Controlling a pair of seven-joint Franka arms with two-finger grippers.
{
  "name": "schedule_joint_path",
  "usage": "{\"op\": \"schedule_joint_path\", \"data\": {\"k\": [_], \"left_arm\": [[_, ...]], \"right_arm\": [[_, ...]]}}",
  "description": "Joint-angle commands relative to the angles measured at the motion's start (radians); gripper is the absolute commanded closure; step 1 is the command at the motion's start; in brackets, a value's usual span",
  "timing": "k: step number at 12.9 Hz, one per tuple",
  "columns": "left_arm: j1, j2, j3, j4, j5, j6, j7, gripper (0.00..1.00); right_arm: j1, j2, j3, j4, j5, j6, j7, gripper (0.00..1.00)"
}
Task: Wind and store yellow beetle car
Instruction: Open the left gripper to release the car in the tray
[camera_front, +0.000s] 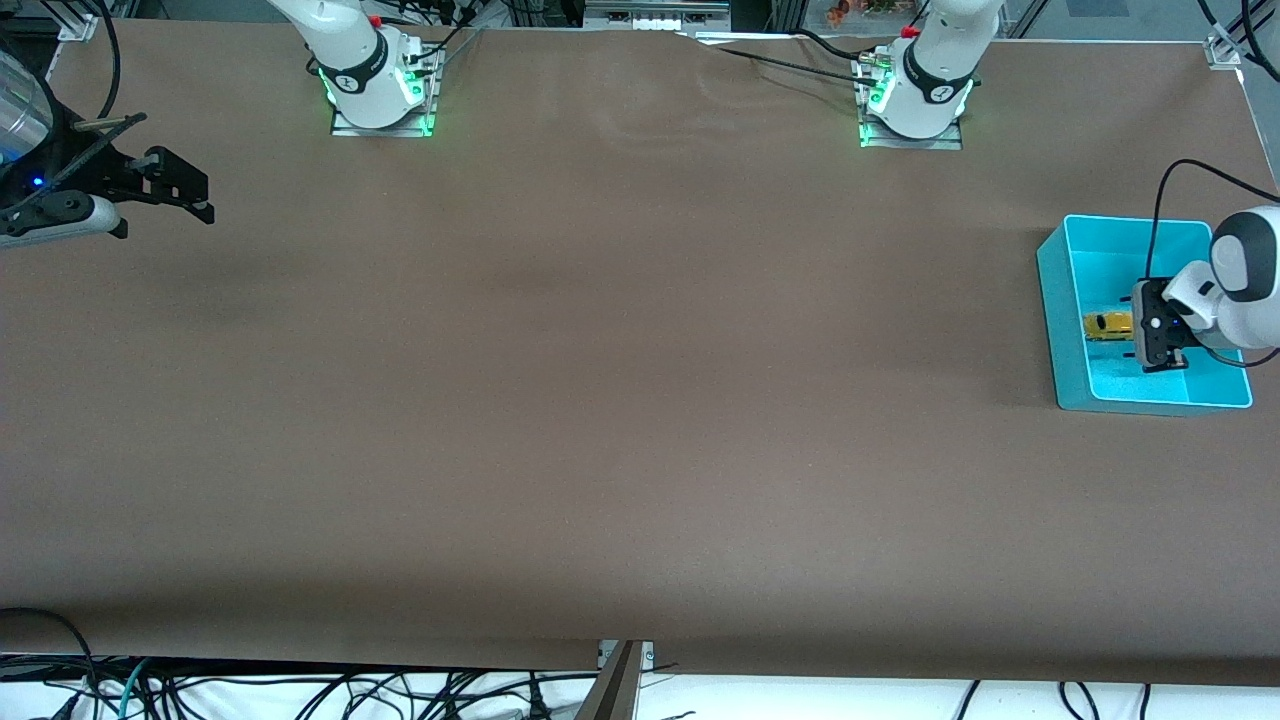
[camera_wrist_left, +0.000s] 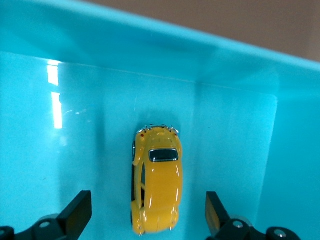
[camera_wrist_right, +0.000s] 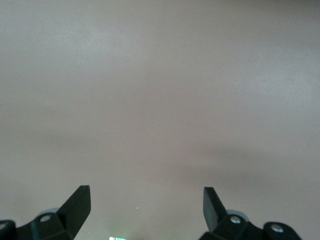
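The yellow beetle car (camera_front: 1108, 326) lies on the floor of the teal bin (camera_front: 1052, 300) at the left arm's end of the table. In the left wrist view the car (camera_wrist_left: 157, 185) rests on the bin floor between my open fingers, touching neither. My left gripper (camera_front: 1160, 345) hovers open over the bin, just above the car. My right gripper (camera_front: 175, 190) is open and empty, waiting above the bare table at the right arm's end. The right wrist view shows its fingers (camera_wrist_right: 77, 205) over the brown table only.
The bin's walls (camera_wrist_left: 150, 45) stand around the car. The brown table (camera_front: 620, 380) is bare across the middle. Both arm bases (camera_front: 380, 85) stand along the table edge farthest from the front camera. Cables hang below the table's front edge.
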Motion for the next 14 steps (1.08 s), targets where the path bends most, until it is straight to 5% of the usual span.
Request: {"op": "schedule_joint_path", "data": {"k": [1,4,7,14], "left_arm": [[-0.004,-0.099,-0.085,0.064,-0.009,-0.199,-0.086,0.0],[-0.015,-0.107,-0.211,0.248,-0.01,-0.452,-0.239,0.0],[-0.127,-0.108,-0.24,0.37,-0.015,-0.649,-0.443,0.0],[-0.253,-0.114,-0.329,0.523,-0.225,-0.795,-0.958,0.0]], "right_arm": [[0.004,0.004,-0.001,0.023,0.004,-0.023,0.0,0.01],[0.004,0.004,-0.001,0.023,0.004,-0.023,-0.001,0.01],[0.004,0.004,-0.001,0.023,0.004,-0.023,-0.001,0.01],[0.004,0.004,-0.001,0.028,0.005,-0.023,0.0,0.01]]}}
